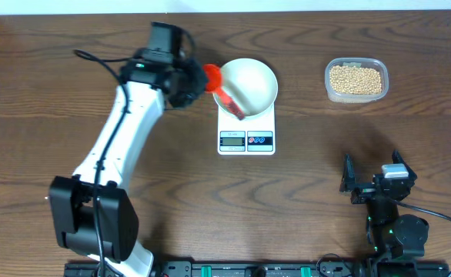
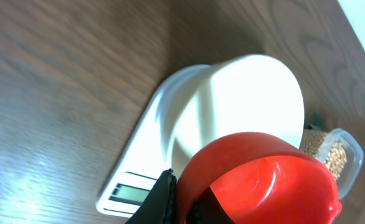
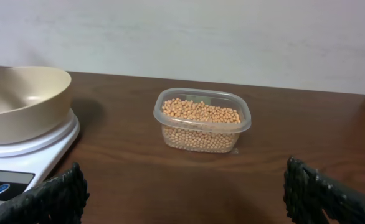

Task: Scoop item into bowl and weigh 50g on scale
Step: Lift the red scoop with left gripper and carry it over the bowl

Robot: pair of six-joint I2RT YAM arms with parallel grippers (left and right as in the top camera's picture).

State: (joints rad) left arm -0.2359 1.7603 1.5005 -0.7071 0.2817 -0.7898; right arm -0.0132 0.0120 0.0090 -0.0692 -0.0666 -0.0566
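Overhead, the white bowl [image 1: 250, 81] sits squarely on the scale [image 1: 246, 138], so that whatever is tipped into it registers on the display; the reading is too small to make out. The beans [image 1: 355, 78] all lie in a clear plastic tub [image 1: 329, 91] on the tabletop [image 1: 56, 92], well apart from the scale, to its right in this view. No bean shows inside the bowl, so I judge that nothing has been weighed out yet.

The left claw [image 1: 193, 81] is clamped on a red scoop [image 1: 210, 75], which it holds at the bowl's left rim. In the left wrist view the scoop's round red cup fills the foreground just in front of the bowl. Whether it carries any beans cannot be told from either angle.

The left arm [image 1: 121, 131] stretches from its base at the lower left diagonally up across the tabletop, its wrist bent toward the bowl. The right arm [image 1: 395, 231] stays folded close to its base at the lower right. The right claw [image 1: 373, 181] has its jaws wide apart and empty. In the right wrist view it faces the tub straight on, which frames the tub between its two black fingers [image 3: 52, 199]. That pose looks like a parked one, and it keeps the way to the beans open for the scoop.
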